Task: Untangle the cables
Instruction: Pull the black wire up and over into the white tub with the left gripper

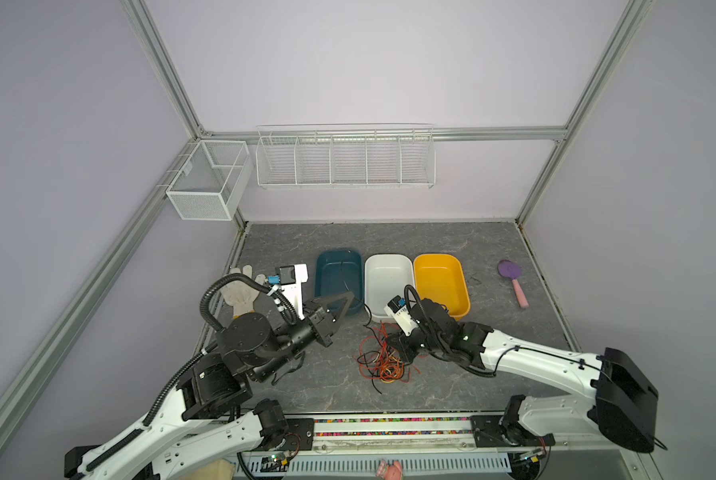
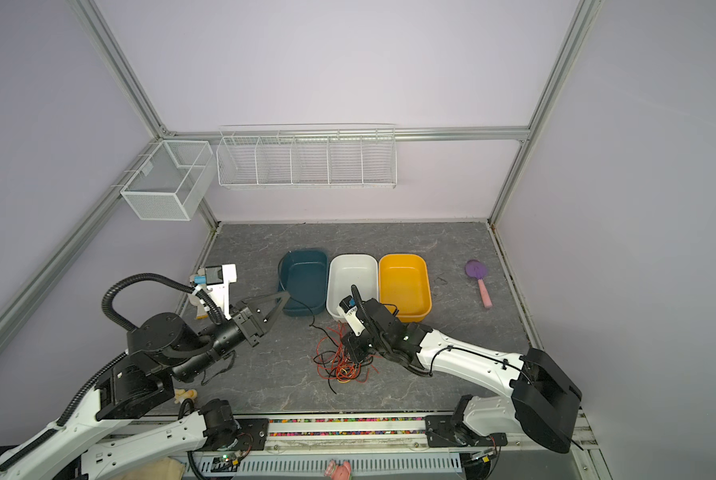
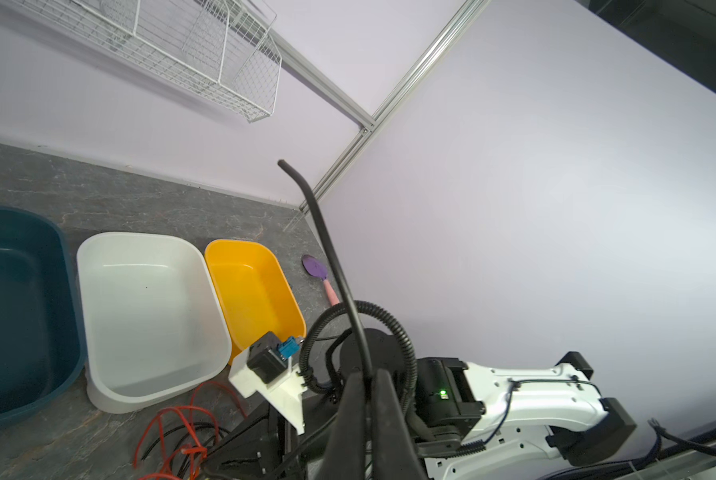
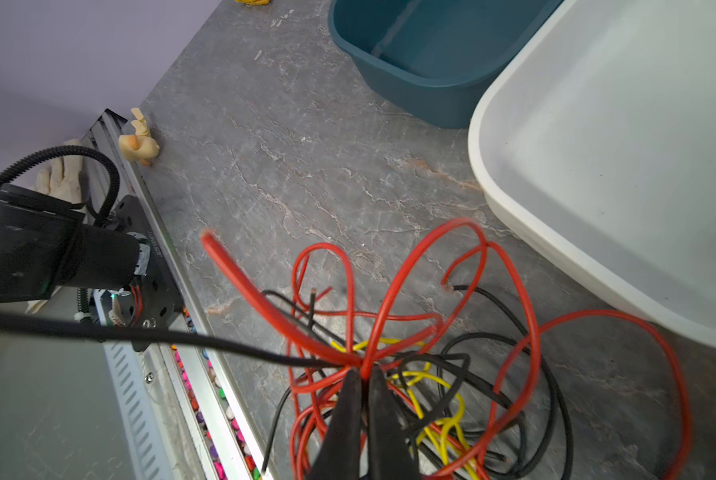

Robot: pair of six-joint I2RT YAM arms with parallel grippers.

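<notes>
ROBOT ARMS AT WORK ON A KNOT: Two arms tackled a snarl of cables lying on the grey bench, just in front of a row of three tubs. The left hand was clenched on a single black cable, its tips raised above the bench by the near rim of the blue tub. In the left wrist view the free end of that cable stood up from between the closed fingers. In both top views the rest of it trailed down past the white tub into the heap.

The right hand was down in the heap itself. It was pinched shut at the point where a thick red cable and a black strand met, with red, black and yellow loops lying all round it.

The arrangement looked deliberate. One hand appeared to pin the knot low so that the other could draw one strand up and away without dragging the whole bundle along. The raised cable seemed bound for the blue tub. No cable showed inside the white tub or the yellow tub, which suggested the sorting had barely begun. The likeliest trouble was a loop snagging on the lifted strand and the pile riding up with it.
</notes>
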